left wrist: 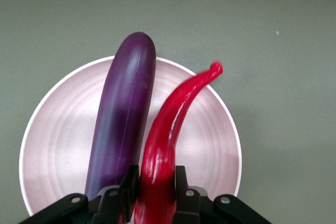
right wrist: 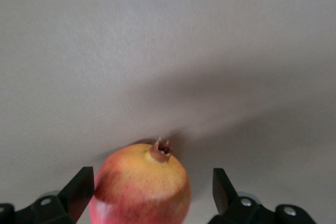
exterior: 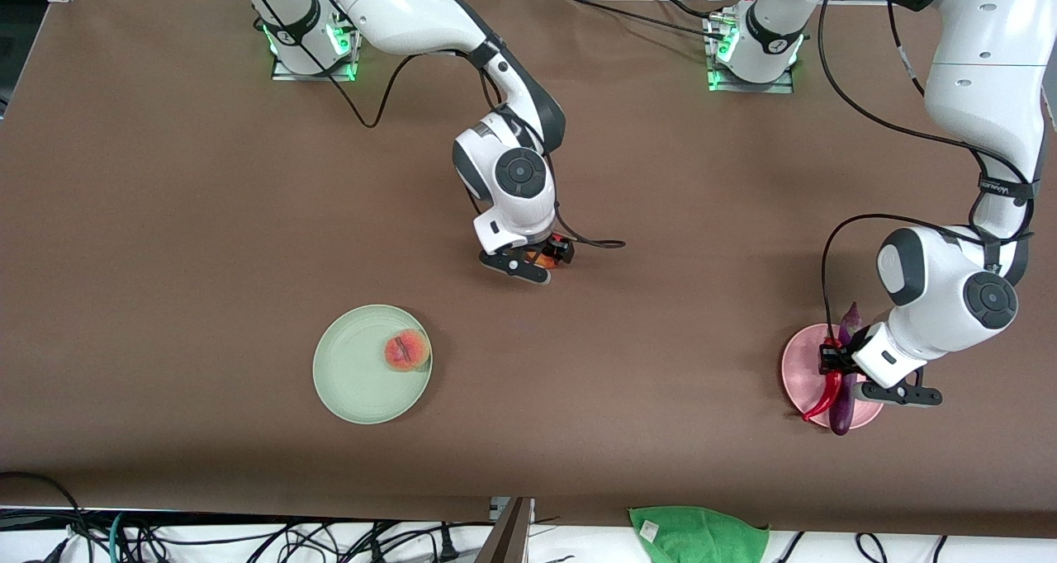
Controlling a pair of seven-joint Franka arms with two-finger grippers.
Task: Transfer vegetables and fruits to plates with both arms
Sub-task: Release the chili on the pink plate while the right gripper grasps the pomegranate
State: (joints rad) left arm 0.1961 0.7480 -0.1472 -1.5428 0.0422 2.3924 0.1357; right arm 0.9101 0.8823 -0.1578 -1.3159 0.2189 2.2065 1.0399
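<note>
Peach [exterior: 406,350] already sits on the green plate [exterior: 347,381]. Toward the left arm's end from that plate, my right gripper [exterior: 541,259] brackets the crowned fruit [right wrist: 142,184], fingers wide; I judge it firm, round, apt to roll, so grip its widest part. Further along, my left gripper [left wrist: 153,182] pinches the slick, stiff chili [left wrist: 170,129] beside the eggplant [left wrist: 123,124] on the pink plate [left wrist: 52,129].

The brown table [exterior: 206,216] carries a mint green plate [exterior: 355,381], a pink plate [exterior: 799,373] and a crowned fruit [right wrist: 142,187].
</note>
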